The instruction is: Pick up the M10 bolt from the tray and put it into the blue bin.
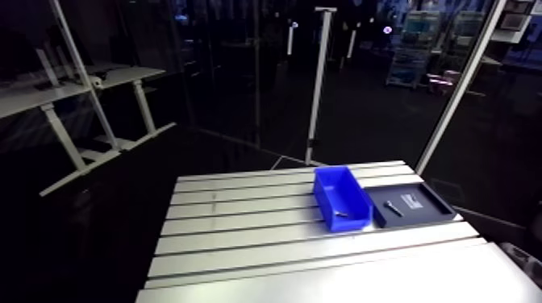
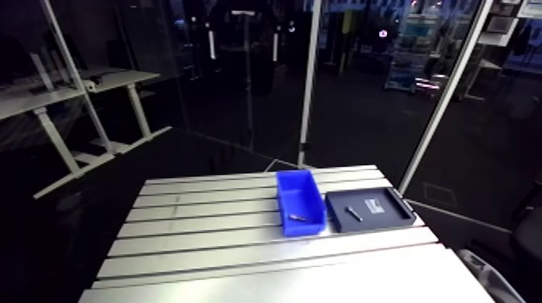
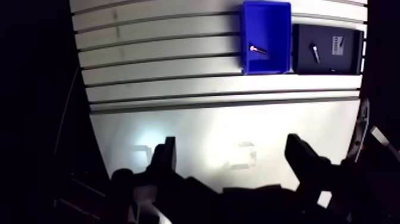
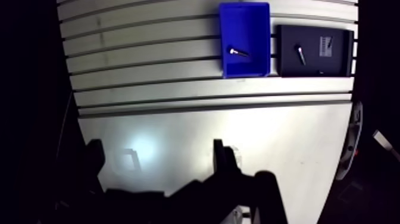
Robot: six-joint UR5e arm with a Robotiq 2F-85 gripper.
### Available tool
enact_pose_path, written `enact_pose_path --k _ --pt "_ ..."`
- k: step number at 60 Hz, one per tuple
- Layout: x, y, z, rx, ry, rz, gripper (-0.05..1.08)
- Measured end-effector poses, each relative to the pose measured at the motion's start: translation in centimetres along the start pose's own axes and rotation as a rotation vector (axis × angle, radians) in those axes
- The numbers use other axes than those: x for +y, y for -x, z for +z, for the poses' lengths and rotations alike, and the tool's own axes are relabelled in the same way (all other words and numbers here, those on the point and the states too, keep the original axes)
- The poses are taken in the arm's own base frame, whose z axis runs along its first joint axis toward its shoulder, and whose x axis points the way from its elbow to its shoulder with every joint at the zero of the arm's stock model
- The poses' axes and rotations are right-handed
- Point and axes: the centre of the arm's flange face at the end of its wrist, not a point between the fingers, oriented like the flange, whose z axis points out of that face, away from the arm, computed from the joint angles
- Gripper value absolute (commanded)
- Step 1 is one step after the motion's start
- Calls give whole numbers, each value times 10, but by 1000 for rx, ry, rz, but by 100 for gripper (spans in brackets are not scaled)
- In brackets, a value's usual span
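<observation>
Our hand point(image 3: 232, 143) is released. In the wrist view its two dark fingers point(image 3: 167, 156) stand wide apart with nothing between them, only the smooth, unslotted stretch of the bench point(image 3: 178, 119), where a patch of light glares. The hand is well apart from the blue bin point(image 3: 266, 24), which sits far ahead of it, beyond several of the bench's slots, with its long walls running across those slots. Inside the bin we see a bolt point(image 3: 258, 50) lying flat on the floor, at a slant to the walls and toward the end of the bin nearer the hand. We cannot read the bolt's size. Just beside the bin, along one of its long walls, lies a shallow black tray point(image 3: 327, 65); we cannot tell whether the two touch. On the tray rests a second bolt point(image 3: 313, 53), also flat and slanted, in the half of the tray closer to the bin. A small pale label point(image 3: 337, 44) sits on the tray floor farther from the bin than that second bolt, apart from it.
</observation>
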Motion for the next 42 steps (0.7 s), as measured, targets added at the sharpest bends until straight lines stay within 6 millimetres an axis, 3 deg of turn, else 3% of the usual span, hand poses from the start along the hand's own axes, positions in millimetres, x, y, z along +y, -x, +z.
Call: enact_pose_path --k 20,42 --pt "-14 -43 7 1 2 14 1" --pt "-18 -53 10 1 3 15 1"
